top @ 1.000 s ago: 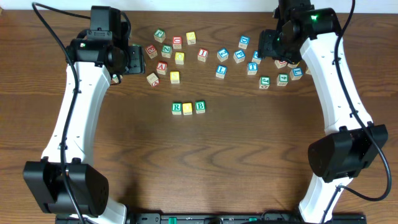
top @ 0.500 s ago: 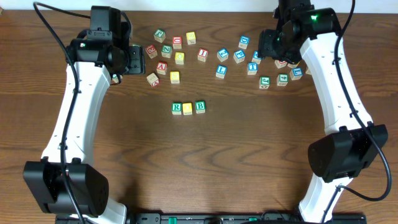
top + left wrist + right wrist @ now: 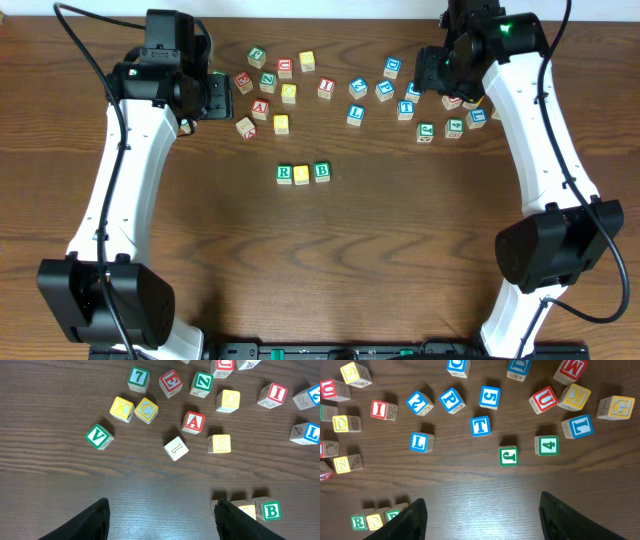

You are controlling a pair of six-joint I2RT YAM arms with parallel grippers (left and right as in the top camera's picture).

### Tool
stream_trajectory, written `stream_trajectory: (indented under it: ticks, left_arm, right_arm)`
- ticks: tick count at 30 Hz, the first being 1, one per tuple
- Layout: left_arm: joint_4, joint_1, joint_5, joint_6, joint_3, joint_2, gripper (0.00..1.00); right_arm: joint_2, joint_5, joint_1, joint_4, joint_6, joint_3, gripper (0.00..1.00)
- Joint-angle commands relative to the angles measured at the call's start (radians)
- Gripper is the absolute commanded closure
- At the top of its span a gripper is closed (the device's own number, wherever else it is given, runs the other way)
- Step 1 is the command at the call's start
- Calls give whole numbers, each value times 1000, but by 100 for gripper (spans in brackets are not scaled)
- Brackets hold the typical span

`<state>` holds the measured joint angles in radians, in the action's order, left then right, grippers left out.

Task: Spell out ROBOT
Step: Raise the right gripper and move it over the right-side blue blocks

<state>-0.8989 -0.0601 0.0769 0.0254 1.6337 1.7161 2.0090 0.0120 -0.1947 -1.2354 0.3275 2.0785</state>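
Note:
On the table a short row reads R [image 3: 284, 173], yellow O [image 3: 302, 173], B [image 3: 321, 171]; the right wrist view shows its R [image 3: 359, 521] at lower left, and the left wrist view shows its B [image 3: 270, 510] at lower right. A blue T [image 3: 480, 425] lies loose among the scattered cubes, also the T [image 3: 405, 108] from overhead. A second yellow O [image 3: 228, 400] sits in the left cluster. My left gripper [image 3: 162, 522] hovers open and empty behind the row. My right gripper [image 3: 485, 522] is open and empty too, over scattered cubes.
Many other letter cubes are strewn along the back: green V [image 3: 98, 436], red A [image 3: 193, 422], yellow S [image 3: 219, 443], blue L [image 3: 421, 442], green J [image 3: 508, 456], green 4 [image 3: 546, 445]. Both white arms flank the table sides.

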Motion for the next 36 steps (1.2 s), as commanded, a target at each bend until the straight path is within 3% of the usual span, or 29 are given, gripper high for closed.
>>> stream_trajectory:
  ticks: [1,36]
  left_arm:
    - [0,3,10,-6,19,-16,34]
    - [-4,3,9,-6,19,-16,34]
  right_arm:
    - [7,10,-3,5,17,-1,33]
    - [7,-15,163,4,16,-1,27]
